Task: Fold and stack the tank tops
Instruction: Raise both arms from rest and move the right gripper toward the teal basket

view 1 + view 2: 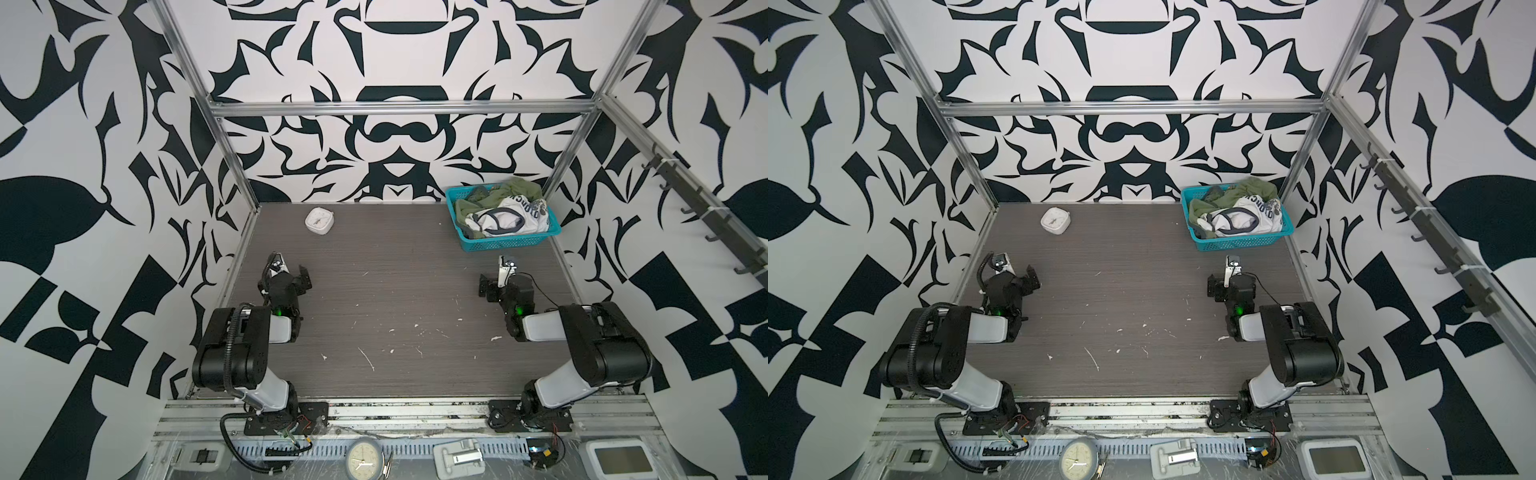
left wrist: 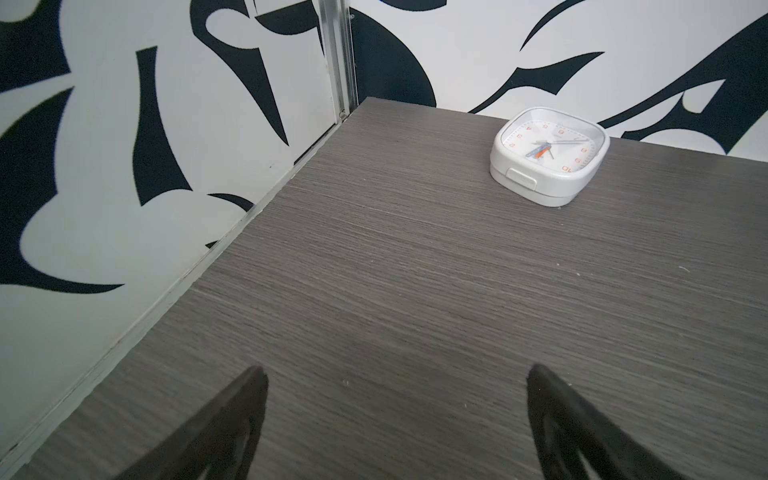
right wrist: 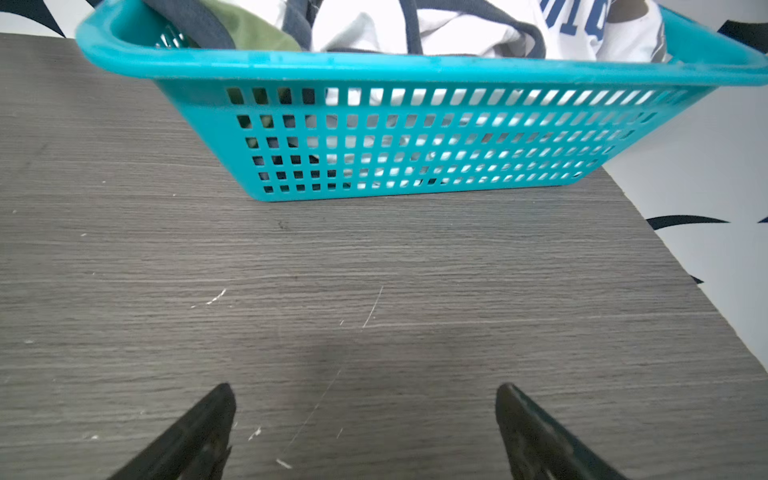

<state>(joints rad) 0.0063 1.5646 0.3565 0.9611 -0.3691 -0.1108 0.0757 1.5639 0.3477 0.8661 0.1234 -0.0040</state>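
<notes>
Sitting crumpled in the teal basket (image 1: pixel 507 245) at the tabletop's (image 1: pixel 395 291) far right corner: white tank top (image 1: pixel 505 218) over olive green tank top (image 1: pixel 517 189). Left hand (image 2: pixel 397 370) released, empty, low near the left edge, facing the white square clock (image 2: pixel 548 156). Right hand (image 3: pixel 363 386) released, empty, near the basket's front wall.

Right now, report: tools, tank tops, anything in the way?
Left tool open, empty; right tool open, empty. White tank top and green tank top bunched in basket, unfolded. Clock back left, apart from basket.
</notes>
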